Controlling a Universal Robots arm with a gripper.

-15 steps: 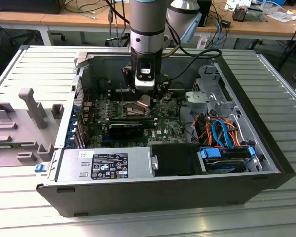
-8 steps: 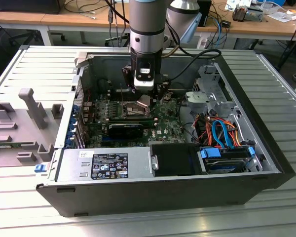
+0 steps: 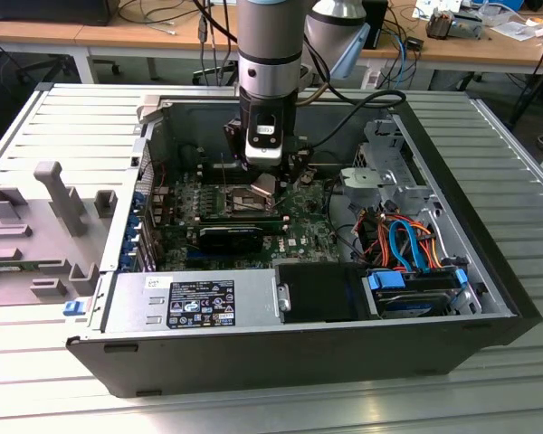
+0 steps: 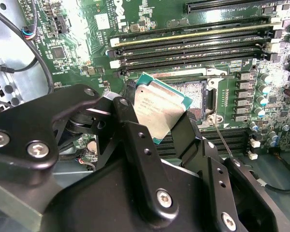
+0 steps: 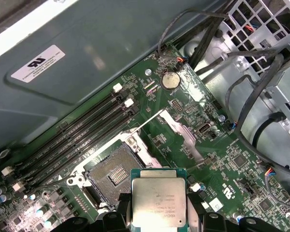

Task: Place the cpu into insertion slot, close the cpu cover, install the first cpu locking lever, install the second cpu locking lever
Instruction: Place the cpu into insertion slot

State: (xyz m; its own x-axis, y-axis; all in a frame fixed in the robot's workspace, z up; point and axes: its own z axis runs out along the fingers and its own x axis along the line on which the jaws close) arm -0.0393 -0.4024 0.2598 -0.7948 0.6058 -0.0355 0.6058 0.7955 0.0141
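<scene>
My gripper (image 3: 263,179) hangs inside the open computer case, shut on the cpu (image 3: 265,186). In both wrist views the black fingers (image 4: 135,130) clamp the silver-topped cpu (image 4: 158,107) by two opposite edges. The chip is tilted in the second wrist view. The cpu (image 5: 158,198) hovers just beside and above the insertion slot (image 5: 111,174), whose dark pin field is bare. The insertion slot (image 4: 199,93) is partly hidden behind the chip. The cpu cover (image 5: 183,136) stands swung open on the far side of the socket. A thin locking lever (image 4: 222,140) sticks up beside the socket.
Long black memory slots (image 4: 193,43) run alongside the socket. A coin battery (image 5: 170,80) and cable bundles (image 5: 261,87) lie beyond it. The case holds a power supply (image 3: 199,303) and a drive bay with blue and orange cables (image 3: 407,249). Grey fixtures (image 3: 54,208) stand on the table at the exterior view's left.
</scene>
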